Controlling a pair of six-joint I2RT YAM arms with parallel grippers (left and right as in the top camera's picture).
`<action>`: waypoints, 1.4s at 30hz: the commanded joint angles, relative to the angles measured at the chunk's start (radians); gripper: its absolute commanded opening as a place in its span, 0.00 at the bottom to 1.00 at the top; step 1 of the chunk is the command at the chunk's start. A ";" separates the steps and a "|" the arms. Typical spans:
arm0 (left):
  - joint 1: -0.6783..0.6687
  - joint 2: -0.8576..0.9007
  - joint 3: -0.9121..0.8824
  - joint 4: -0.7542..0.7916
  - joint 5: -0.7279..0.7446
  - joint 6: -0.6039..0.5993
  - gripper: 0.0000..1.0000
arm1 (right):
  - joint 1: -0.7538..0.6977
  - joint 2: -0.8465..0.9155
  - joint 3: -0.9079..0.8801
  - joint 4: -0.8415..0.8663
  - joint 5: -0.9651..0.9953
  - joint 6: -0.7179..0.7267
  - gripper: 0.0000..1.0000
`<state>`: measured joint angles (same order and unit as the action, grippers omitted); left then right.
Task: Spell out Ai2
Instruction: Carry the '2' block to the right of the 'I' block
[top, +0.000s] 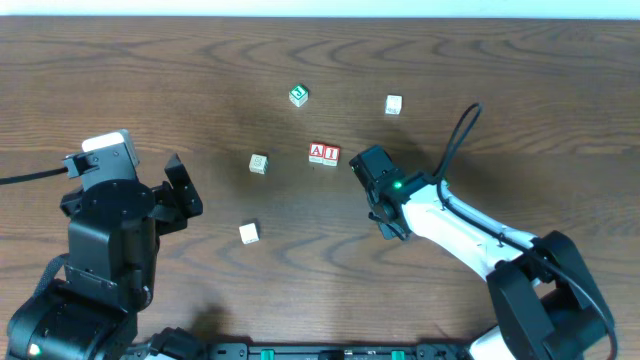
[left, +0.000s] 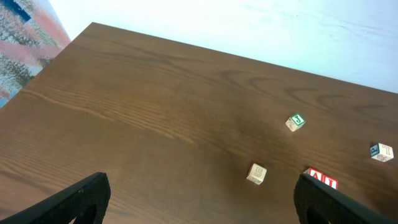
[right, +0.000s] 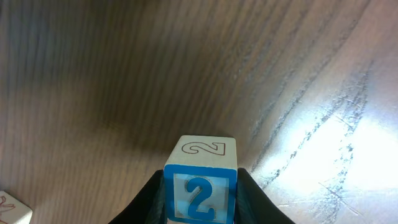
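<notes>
Blue 2 block (right: 200, 186) is pinched tight in the right tool (top: 368, 166), just right of the red A and I blocks (top: 324, 154) mid-tabletop (top: 200, 80)! Left tool (top: 182, 190) hangs wide apart, holding nothing, near left, well apart from them.

Red blocks (top: 324, 154) read "A I"; the blue block (right: 200, 190) shows "2".

Bare tabletop (top: 360, 125) between red A-I pair (top: 324, 154), green block (top: 298, 95) and white block (top: 393, 104).
</notes>
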<state>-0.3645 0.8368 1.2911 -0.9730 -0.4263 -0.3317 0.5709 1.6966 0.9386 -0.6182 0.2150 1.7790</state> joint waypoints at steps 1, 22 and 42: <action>0.000 0.001 0.008 -0.003 -0.018 0.014 0.95 | -0.003 0.010 -0.005 0.057 0.021 -0.138 0.16; 0.000 0.001 0.007 -0.003 -0.018 0.014 0.95 | -0.094 0.049 0.057 0.136 -0.021 -0.919 0.14; 0.000 0.001 0.008 -0.003 -0.018 0.014 0.96 | -0.079 0.275 0.388 0.023 -0.046 -1.095 0.14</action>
<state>-0.3645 0.8368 1.2911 -0.9726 -0.4263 -0.3317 0.4831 1.9614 1.2938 -0.5922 0.1692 0.7177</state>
